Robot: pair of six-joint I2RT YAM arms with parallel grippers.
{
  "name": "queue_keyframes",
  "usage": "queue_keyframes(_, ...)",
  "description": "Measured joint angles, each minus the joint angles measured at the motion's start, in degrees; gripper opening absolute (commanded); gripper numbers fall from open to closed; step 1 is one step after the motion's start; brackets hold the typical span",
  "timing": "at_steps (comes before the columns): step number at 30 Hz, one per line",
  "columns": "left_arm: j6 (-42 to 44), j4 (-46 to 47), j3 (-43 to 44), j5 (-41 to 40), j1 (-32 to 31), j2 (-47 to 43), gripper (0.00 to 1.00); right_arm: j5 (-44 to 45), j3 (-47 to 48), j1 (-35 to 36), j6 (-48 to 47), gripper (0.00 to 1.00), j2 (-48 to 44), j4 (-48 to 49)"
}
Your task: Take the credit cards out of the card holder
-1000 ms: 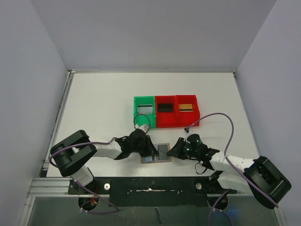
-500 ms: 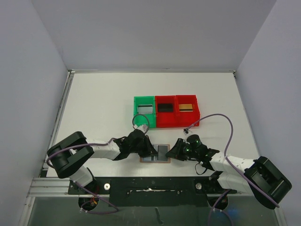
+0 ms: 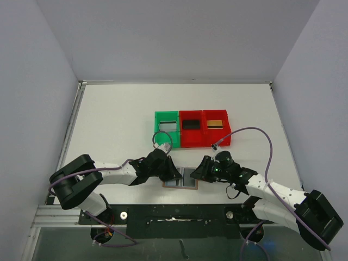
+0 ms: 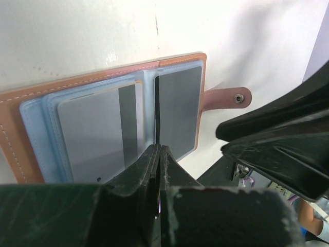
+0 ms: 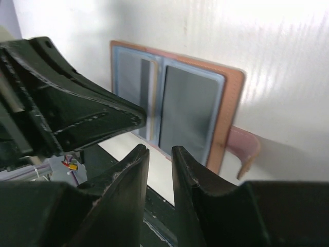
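Card holder (image 3: 181,178) is lying open and flat at the near edge of the worktop (image 3: 119,119), roughly mid-width, between the two arms. Blue-grey pockets face up. The strap tab (image 4: 226,96) sticks out off the right-hand flap and lies on the worktop.

Left gripper (image 4: 160,149): fingers pressed together, tips down at the holder's centre fold, near-edge side. Can't tell if they're pinching anything there.

Right gripper (image 5: 159,150): fingers a narrow gap apart with nothing between them. It hangs low, just beside the holder's right flap on the near-edge side. I see no contact with the leather from its wrist view.

In the holder, the left pocket shows a grey card (image 4: 92,136) with a darker band down one side. The right pocket shows a flat dark grey face (image 4: 177,110); card or bare pocket, can't tell.

The bins sit in a row further back, about mid-worktop and slightly right of centre, well apart from the holder:
- green bin (image 3: 157,129) with a silver-grey card (image 3: 168,126) in it
- middle red bin (image 3: 190,138) with a black card (image 3: 190,124)
- right red bin (image 3: 216,137) with a gold-tan card (image 3: 216,124)
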Motion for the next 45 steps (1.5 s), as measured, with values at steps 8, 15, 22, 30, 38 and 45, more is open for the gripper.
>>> queue_keyframes(8,0.44,-0.59,0.04,-0.02,0.0,0.0,0.07,1.2,3.98,0.0,-0.83,0.28,3.21,-1.4)
queue_keyframes(15,1.01,-0.44,0.07,0.09,0.02,0.02,0.32,4.13,5.44,0.02,-0.02,0.3,10.36,-4.17)
queue_keyframes(22,1.14,0.59,1.03,0.48,0.09,1.36,0.37,4.17,4.42,0.07,1.51,0.26,10.25,-2.4)
queue_keyframes(30,-0.94,5.46,0.0,1.86,0.55,3.89,0.4,2.78,0.66,0.0,3.13,0.22,10.75,5.84)
queue_keyframes(38,-3.78,11.63,-2.86,2.47,1.09,4.22,0.36,1.31,-0.79,-0.02,4.04,0.21,12.63,11.32)
queue_keyframes(45,-5.88,16.17,-5.62,2.91,1.7,5.27,0.21,0.59,-0.85,-0.07,4.22,0.21,13.75,13.03)
